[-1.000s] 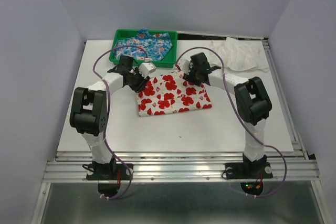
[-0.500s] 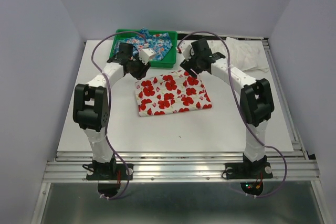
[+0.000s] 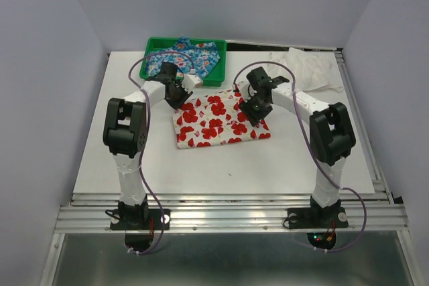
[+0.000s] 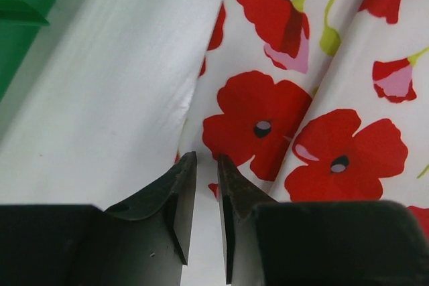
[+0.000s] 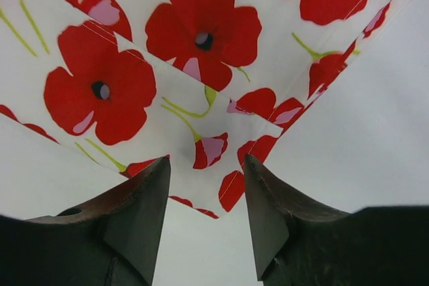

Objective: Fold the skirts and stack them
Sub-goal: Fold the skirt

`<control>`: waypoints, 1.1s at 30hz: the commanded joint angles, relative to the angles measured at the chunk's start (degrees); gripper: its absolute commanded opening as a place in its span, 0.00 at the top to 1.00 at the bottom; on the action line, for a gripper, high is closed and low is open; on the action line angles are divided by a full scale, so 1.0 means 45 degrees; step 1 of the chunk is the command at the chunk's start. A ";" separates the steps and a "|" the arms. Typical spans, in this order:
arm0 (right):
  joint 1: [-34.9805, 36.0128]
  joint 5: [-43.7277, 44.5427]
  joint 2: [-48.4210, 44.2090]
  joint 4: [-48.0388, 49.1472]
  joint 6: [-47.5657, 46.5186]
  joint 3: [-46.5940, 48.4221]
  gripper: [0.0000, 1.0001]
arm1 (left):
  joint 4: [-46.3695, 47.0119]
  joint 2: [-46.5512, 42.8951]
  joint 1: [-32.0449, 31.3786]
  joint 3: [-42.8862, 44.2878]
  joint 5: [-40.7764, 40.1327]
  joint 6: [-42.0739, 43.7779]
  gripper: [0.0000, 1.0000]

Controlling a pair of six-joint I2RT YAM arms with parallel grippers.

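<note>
The white skirt with red flowers point(image 3: 218, 122) lies flat in the middle of the table. The blue flowered skirt point(image 3: 191, 55) sits crumpled in the green tray point(image 3: 149, 51). My left gripper point(image 3: 179, 95) is low at the white skirt's far left corner. In the left wrist view its jaws point(image 4: 206, 159) stand a narrow slit apart, with the skirt's edge point(image 4: 268, 125) right at the tips. My right gripper point(image 3: 255, 108) is at the skirt's near right corner. It is open point(image 5: 206, 160), its fingers straddling the corner of the cloth point(image 5: 201, 51).
A crumpled white cloth point(image 3: 305, 68) lies at the back right of the table. The green tray stands just behind the left gripper, and its corner point(image 4: 27, 5) shows in the left wrist view. Bare white table surrounds the skirt.
Both grippers moved toward the back of the table, then came forward to opposite corners of the white skirt. Both sets of jaws have narrowed since half a second ago.
</note>
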 commanded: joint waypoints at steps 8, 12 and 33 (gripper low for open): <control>-0.2004 0.1981 0.1602 0.0436 -0.1112 0.0510 0.49 | -0.1412 -0.2534 -0.1066 -0.3779 0.0063 0.1964 0.78; -0.2574 0.2567 0.2461 0.0534 -0.1583 0.1759 0.49 | -0.1959 -0.3491 -0.1729 -0.4954 0.0768 0.2179 0.80; -0.2732 -0.0533 0.1021 -0.0050 0.1533 0.5262 0.40 | 0.3425 -0.8259 -0.3628 -0.6866 0.7038 -0.7129 0.66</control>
